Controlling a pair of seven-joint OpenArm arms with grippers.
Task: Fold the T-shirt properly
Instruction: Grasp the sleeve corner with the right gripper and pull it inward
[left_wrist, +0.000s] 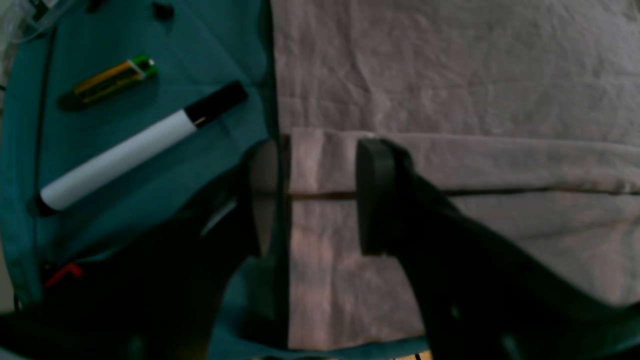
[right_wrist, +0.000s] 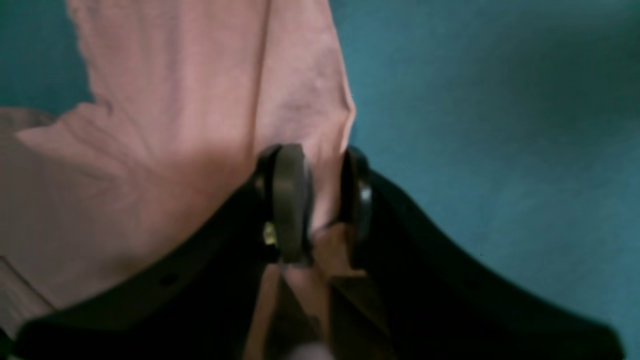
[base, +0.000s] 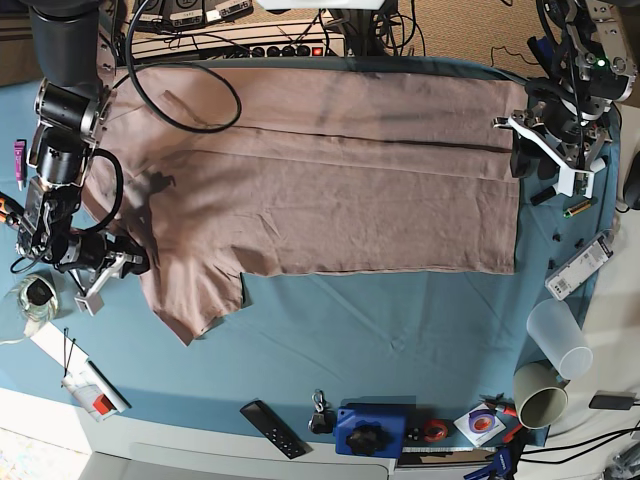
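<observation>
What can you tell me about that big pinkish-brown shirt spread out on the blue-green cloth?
The large dusty pink-brown cotton T-shirt is plain, creased and soft-looking, with no print. It lies flat across the blue-teal table cloth, its far long side already folded over in a band. One short sleeve sticks out toward the near side. The right gripper is closing on a bunched edge of cloth by that sleeve end, while the left gripper stands open, straddling the folded edge at the opposite end.

My mauve T-shirt (base: 320, 190) lies spread flat along the table's far edge — one long fold across, sleeve hanging nearward.
</observation>
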